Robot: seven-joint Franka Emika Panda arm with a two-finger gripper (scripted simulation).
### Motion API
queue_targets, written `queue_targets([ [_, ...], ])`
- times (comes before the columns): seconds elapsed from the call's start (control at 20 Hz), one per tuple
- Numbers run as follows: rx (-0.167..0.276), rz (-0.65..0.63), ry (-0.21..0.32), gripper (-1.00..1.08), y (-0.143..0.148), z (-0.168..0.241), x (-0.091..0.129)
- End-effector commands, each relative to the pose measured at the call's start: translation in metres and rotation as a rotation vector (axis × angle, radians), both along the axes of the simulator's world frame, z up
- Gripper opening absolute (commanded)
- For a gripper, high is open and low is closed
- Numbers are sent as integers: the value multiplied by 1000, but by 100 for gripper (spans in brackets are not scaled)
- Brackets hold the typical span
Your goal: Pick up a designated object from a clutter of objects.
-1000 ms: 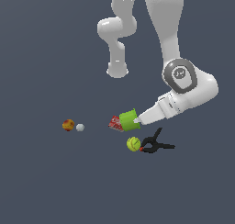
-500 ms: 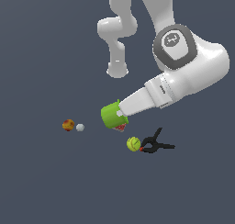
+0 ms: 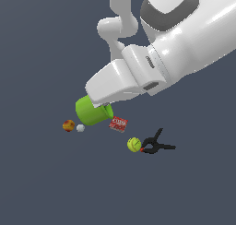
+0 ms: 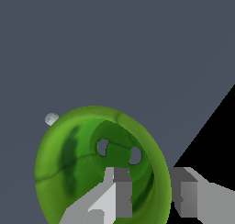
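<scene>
Lime-green cup (image 3: 90,111) clamped in hand (image 4: 151,195); red box (image 3: 118,124) print unreadable

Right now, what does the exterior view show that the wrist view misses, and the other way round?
Only the exterior view shows the red box, tennis ball, black clamp and orange-red ball, all lying apart from the cup. Only the wrist view shows the cup's inside, with one finger inside the rim and the other outside. Both show the green cup tilted in the hand, and the small white ball.
</scene>
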State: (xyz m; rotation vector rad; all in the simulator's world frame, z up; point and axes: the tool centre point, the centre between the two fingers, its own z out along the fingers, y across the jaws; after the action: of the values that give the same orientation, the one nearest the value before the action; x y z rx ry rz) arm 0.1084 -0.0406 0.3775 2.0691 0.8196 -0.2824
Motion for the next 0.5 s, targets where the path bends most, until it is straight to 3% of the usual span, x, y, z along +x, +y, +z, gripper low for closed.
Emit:
queue_targets([
  [0.0,0,2,-1,-100,-9,17,7],
  [0.45,0,2,-1,-100,-24,42,19],
])
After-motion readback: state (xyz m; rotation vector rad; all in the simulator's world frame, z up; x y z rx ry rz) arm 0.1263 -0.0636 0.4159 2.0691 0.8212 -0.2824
